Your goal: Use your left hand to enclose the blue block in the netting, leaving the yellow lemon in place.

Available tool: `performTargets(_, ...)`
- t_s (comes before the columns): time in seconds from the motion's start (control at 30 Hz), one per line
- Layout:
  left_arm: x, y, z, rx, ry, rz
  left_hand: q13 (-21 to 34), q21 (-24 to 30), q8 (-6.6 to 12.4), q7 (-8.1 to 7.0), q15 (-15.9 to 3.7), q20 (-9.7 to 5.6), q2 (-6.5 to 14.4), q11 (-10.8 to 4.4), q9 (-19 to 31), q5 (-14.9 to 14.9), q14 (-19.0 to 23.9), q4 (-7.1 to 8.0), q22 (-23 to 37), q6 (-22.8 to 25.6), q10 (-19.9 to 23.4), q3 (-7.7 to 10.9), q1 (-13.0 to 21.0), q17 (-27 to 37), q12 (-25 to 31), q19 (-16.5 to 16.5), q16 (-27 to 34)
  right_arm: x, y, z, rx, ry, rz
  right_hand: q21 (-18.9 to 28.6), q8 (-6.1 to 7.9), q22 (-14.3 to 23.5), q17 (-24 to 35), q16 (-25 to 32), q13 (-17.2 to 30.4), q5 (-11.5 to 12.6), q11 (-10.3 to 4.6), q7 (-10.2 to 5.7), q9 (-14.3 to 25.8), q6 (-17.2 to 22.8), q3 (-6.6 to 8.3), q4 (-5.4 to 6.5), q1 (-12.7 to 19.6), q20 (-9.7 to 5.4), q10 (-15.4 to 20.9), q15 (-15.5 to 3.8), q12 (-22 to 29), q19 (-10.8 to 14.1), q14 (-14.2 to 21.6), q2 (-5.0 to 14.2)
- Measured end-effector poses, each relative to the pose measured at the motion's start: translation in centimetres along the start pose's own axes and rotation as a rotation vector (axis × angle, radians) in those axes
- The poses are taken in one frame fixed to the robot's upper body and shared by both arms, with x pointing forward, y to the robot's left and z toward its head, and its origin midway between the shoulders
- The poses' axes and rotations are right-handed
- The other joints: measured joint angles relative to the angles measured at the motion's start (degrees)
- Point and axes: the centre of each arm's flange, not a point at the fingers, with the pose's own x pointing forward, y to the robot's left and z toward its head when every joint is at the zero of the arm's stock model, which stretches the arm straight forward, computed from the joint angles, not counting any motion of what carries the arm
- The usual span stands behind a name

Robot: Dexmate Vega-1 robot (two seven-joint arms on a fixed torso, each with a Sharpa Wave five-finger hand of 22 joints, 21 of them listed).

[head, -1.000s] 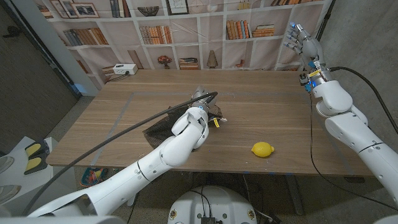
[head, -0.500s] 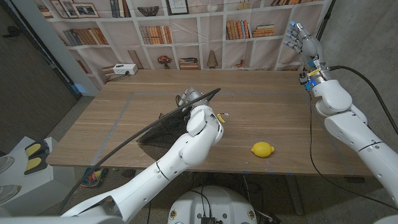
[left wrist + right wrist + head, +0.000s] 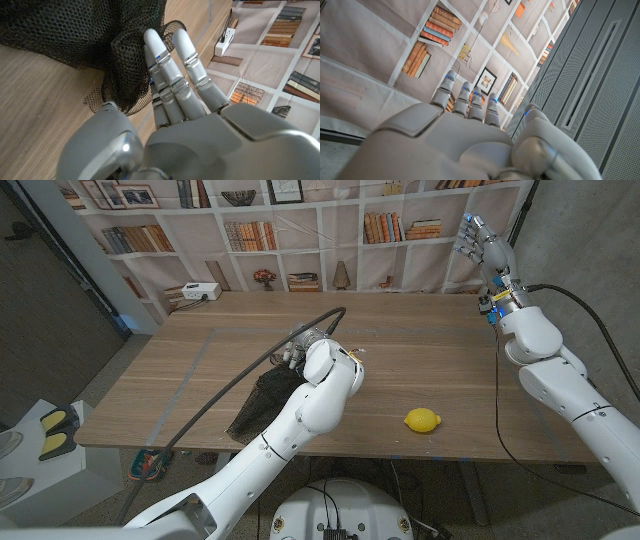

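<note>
Now the left hand point(image 3: 303, 348) is still near mid-table, above the net point(image 3: 258, 402), which it grips in bunched mesh. The block is hidden, likely inside. The lemon point(image 3: 423, 420) lies untouched; the right hand point(image 3: 484, 242) hangs raised, fingers spread, holding nothing.

Our left arm reaches over mid-table, our right is raised high.
Our left hand point(image 3: 170, 100) grips black mesh with extended fingers; our right hand point(image 3: 482, 242) is held up, fingers apart, holding nothing.

Glossy white arm shells, silver-grey fingers point(image 3: 165, 70), black cables
</note>
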Motion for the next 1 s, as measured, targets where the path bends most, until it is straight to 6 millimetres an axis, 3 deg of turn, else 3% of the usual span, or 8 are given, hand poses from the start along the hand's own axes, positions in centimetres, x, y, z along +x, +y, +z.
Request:
performTargets(0.13,0.4,-0.4,0.3,-0.002,-0.049,-0.062,0.26,-8.07,0.24,-1.26,0.16,3.80,0.60,0.74,0.00,2.07,-11.67,-0.94,0.48,-7.72,-9.57,-3.09,-4.93,-0.44,-4.77,-9.14,-6.98,0.1,0.0,0.0,-0.003,-0.001,0.000,0.00,0.00,0.00,0.00,0.00,0.00,0.00,0.00,0.00,0.00,0.00,0.00,0.00,0.00,0.00,0.00,0.00,0.00,0.00,0.00,0.00)
performTargets(0.23,0.7,-0.4,-0.2,-0.028,-0.045,-0.080,1.09,-13.10,0.24,-2.63,2.88,6.89,0.97,1.67,0.00,2.52,-22.69,-1.62,0.49,-11.22,-17.02,-4.37,-5.71,-0.35,-6.71,-16.28,-10.57,0.1,0.1,0.0,-0.005,-0.001,0.001,0.00,0.00,0.00,0.00,0.00,0.00,0.00,0.00,0.00,0.00,0.00,0.16,-0.16,0.00,0.01,0.00,0.00,0.00,-0.01,0.00,0.00)
performTargets(0.27,0.8,-0.5,-0.3,-0.031,-0.044,-0.082,1.21,-13.93,0.24,-2.92,3.90,7.42,0.97,1.90,0.00,2.52,-24.76,-1.80,0.49,-11.96,-18.43,-4.62,-5.71,-0.37,-6.98,-17.42,-11.02,0.2,0.1,0.0,-0.004,-0.003,0.001,0.00,0.00,0.00,0.00,0.00,0.00,0.00,0.00,0.00,0.00,0.00,0.15,-0.16,0.00,0.01,0.00,0.00,0.00,-0.01,0.00,0.00)
performTargets(0.3,0.8,-0.9,1.3,0.016,-0.146,-0.116,1.24,-14.61,0.24,-3.10,4.68,7.86,0.97,2.08,0.00,2.52,-26.50,-1.77,0.49,-12.75,-19.71,-4.98,-5.71,-0.43,-6.99,-18.24,-11.28,0.2,0.2,0.0,-0.004,-0.003,0.001,0.00,0.00,0.00,0.00,0.00,0.00,0.00,0.00,0.00,0.00,0.00,0.15,-0.16,0.00,0.01,0.00,0.00,0.00,-0.01,0.00,0.00)
performTargets(0.47,1.2,-1.2,1.4,0.006,-0.208,-0.148,1.44,-15.83,0.00,-3.09,6.69,8.53,0.74,3.37,0.01,2.52,-30.26,-2.14,0.49,-15.39,-22.43,-5.37,-5.94,-0.51,-6.99,-19.30,-11.41,0.3,0.3,0.0,-0.005,-0.004,0.003,0.00,0.00,0.00,0.00,0.00,0.00,0.00,0.00,0.00,0.00,0.00,0.15,-0.16,0.00,0.22,0.00,0.00,0.00,0.20,-0.01,0.00)
performTargets(0.7,1.4,-1.4,1.8,-0.020,-0.308,-0.182,1.27,-16.46,-0.23,-2.49,6.97,8.66,0.51,3.87,0.01,2.52,-31.83,-2.14,0.49,-16.80,-22.93,-5.85,-6.17,-0.51,-6.99,-19.42,-11.41,0.3,0.4,0.0,-0.006,-0.005,0.003,0.00,0.00,0.00,0.00,0.00,0.00,0.00,0.00,0.00,0.00,0.00,0.15,-0.16,0.00,0.22,0.00,0.00,0.00,0.20,-0.01,0.00)
performTargets(0.83,1.3,-1.2,1.5,-0.038,-0.333,-0.166,1.07,-19.48,-0.23,-3.18,8.24,10.98,0.55,4.40,0.01,2.52,-37.17,-2.46,0.49,-19.74,-27.17,-6.16,-6.13,-0.75,-6.99,-23.46,-11.41,0.4,0.4,0.0,-0.006,-0.006,0.001,0.00,0.00,0.00,0.00,0.00,0.00,0.00,0.00,0.00,0.00,0.00,0.30,-0.01,0.00,0.22,0.00,0.00,0.00,0.20,-0.01,0.00)
performTargets(1.0,0.9,-0.8,0.9,-0.057,-0.331,-0.107,0.81,-27.65,0.18,-4.59,13.03,16.90,1.83,7.18,0.01,2.27,-54.52,-3.24,0.73,-26.20,-40.98,-6.96,-4.85,-0.61,-7.44,-34.31,-11.63,0.4,0.5,0.2,-0.005,-0.009,0.002,0.00,0.00,0.00,0.00,0.00,0.00,0.00,0.00,0.00,0.00,0.00,0.30,-0.01,0.00,0.23,0.00,0.00,0.00,0.19,-0.01,0.00)
